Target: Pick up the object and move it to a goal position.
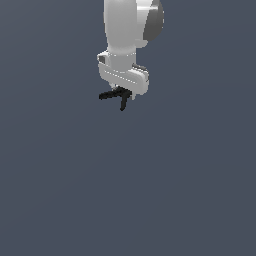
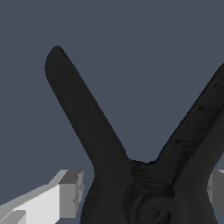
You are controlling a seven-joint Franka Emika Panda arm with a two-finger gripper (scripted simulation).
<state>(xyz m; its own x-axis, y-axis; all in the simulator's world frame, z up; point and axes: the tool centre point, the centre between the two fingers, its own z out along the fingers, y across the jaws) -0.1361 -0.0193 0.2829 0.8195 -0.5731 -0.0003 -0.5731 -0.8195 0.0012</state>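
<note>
Wrist view: the spring clamp (image 2: 131, 175) is seen between the fingers (image 2: 65, 194) of the gripper (image 2: 144, 192), widely parted and apparently closed on its pivot. A slip or twist could be caused by that rounded hold.

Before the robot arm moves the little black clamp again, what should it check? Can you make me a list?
1. Small black spring clamp sits between the gripper fingers: ok, a pale finger shows on each side of it.
2. Fingers really squeezing it: cannot tell, the contact is hidden.
3. Clamp lifted off the flat grey-blue floor: cannot tell, no shadow or gap settles it.
4. Both splayed handles unblocked: ok, nothing near them.
5. Goal spot visible: not ok, neither view shows a marker.
</note>
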